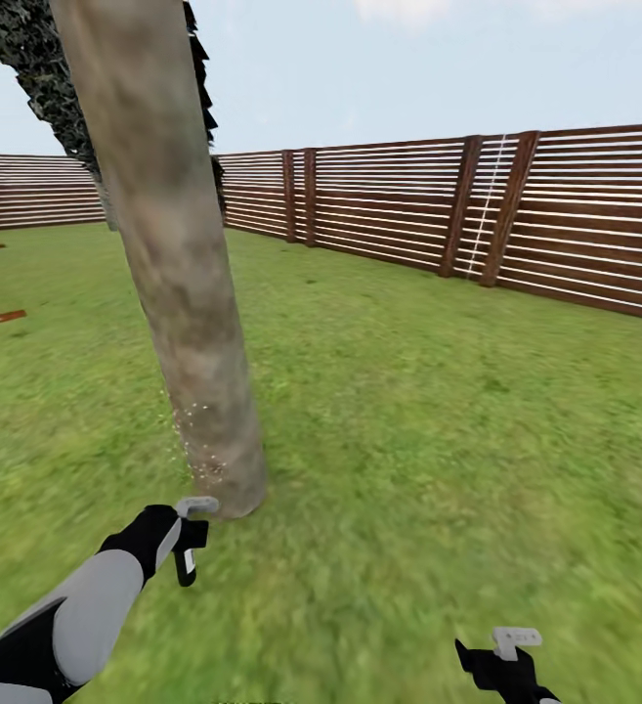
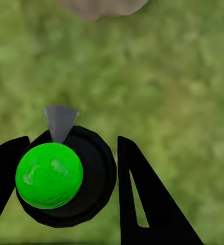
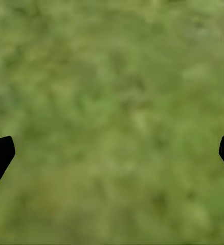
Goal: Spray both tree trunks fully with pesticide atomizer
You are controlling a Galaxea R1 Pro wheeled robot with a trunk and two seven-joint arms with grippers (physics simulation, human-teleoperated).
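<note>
While the left gripper (image 2: 66, 178) pinches the sprayer (image 2: 61, 176) between its fingers, the tree (image 1: 179, 284) trunk stands just beyond their tips; the right gripper (image 3: 112, 153) hangs spread wide over grass (image 3: 117, 76).

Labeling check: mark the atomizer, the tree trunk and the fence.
atomizer (image 2: 66, 176): left wrist view, black body around its green cap.
trunk (image 1: 179, 264): head view, mid bark.
fence (image 1: 575, 215): head view, slats right of the posts.
</note>
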